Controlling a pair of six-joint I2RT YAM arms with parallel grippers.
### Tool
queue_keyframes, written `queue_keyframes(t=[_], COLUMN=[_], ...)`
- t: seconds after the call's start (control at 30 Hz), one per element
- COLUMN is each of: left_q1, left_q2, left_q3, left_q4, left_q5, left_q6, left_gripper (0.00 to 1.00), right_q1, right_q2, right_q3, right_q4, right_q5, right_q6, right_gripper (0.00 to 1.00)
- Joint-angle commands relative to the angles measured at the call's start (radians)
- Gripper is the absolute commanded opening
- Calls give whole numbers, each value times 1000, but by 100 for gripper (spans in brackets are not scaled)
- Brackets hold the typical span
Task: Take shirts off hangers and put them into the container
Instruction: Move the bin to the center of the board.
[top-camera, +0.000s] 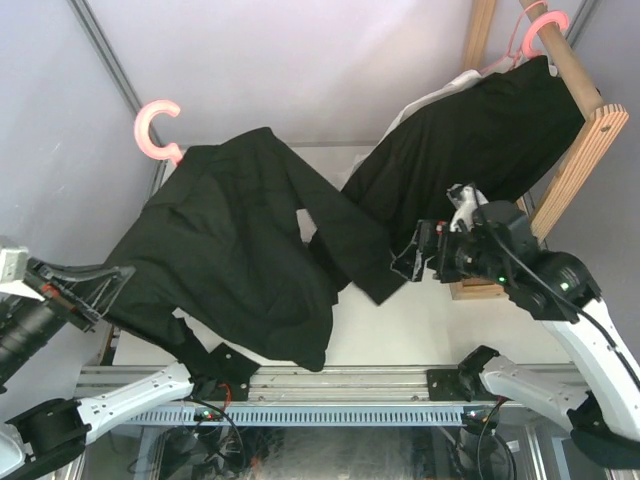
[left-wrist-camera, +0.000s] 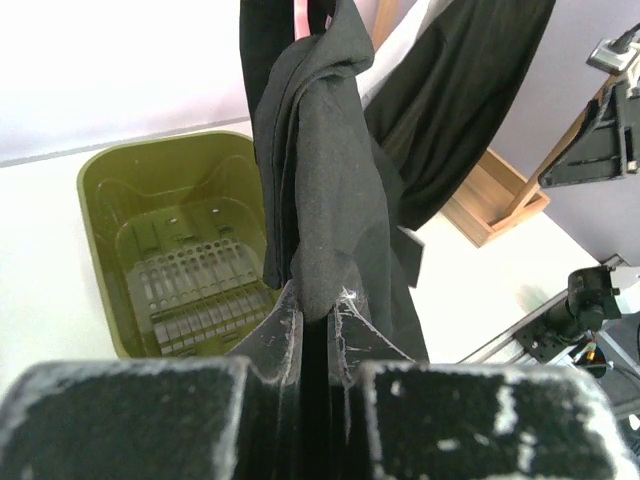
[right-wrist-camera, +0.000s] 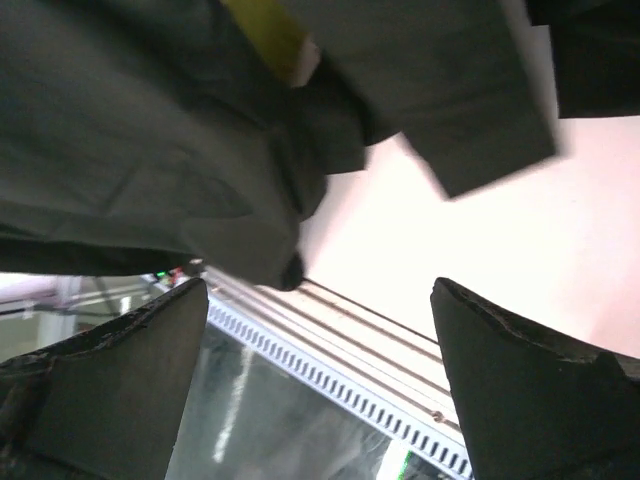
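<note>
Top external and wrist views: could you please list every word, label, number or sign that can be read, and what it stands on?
None: no text can be read in any view.
The black fabric shirts, the olive-green plastic tub, the pink plastic hangers and the light wooden rack show no lettering.
The yellowish patch in the right wrist view is too blurred to tell.

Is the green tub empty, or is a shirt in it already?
Empty where visible: the tub shows its bare slotted bottom; its right part is hidden behind the black shirt.
</note>
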Motion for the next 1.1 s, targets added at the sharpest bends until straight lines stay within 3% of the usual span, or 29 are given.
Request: queue_keyframes(t=[0.0,0.13,0.23,0.47,0.63,0.77,0.93,1.07], left_q1=[1,1,0,1,2,2,2,1], left_q2=[-14,-9,-19,2,-4,-3,2,34], left_q3=[65,75,59,56,0,-80,-223,-287], left_q4=[16,-11,3,-31,13,74,192,252], left_q5=[-63,-74,-98,-117,-84,-32,36,51], left_q6=[4,5,-6,-19,-27,-36,-27,-14], left_gripper=[0,0,0,0,0,0,0,0], right_q1=[153,200,210,209,92,-44,-182,-279], right_q2=[81,181,275,520,789,957,965,934], right_q3=[12,3,17,59,190,338,275,269], right_q4=[45,132,246,547,576,445,589,620], right_q5=[359,462,430,578,702,930,1140,1185], right_q6=[27,25,-14,-161,-260,-274,-434,-496], right_gripper=[90,85,83,67,63,62,63,66])
